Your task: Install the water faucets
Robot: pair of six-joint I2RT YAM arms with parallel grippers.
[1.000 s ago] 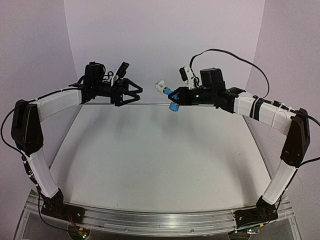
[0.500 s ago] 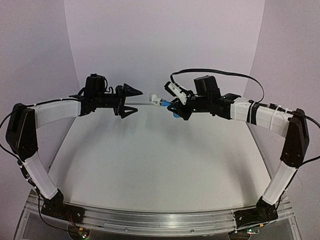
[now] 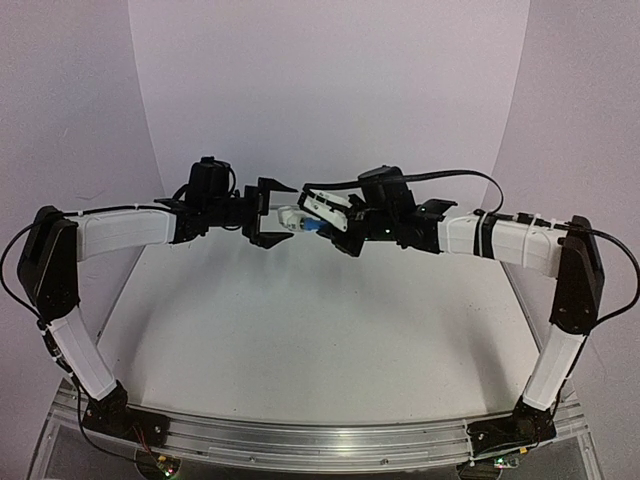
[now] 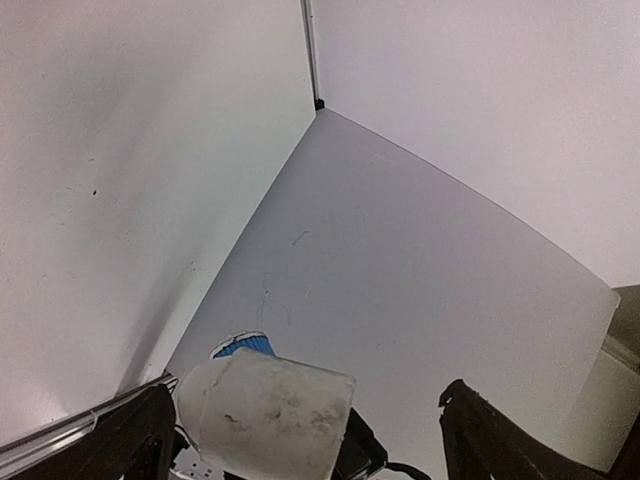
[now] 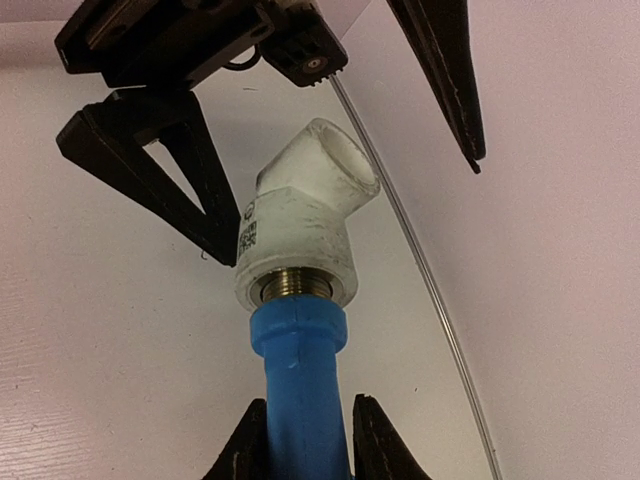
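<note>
My right hand (image 5: 308, 412) is clamped on the blue tap (image 5: 300, 365), low on its body; the tap's metal thread sits in the white fitting (image 5: 300, 235), which bends off at an angle at its free end; I hold the pair in the air above the far edge of the table (image 3: 300, 330), about midway along it. My left hand (image 3: 283, 213) is spread wide, facing the right one; its black fingers (image 5: 165, 170) stand on either side of the fitting, one just beside it, the other well clear; the fitting lies between them ungripped.
</note>
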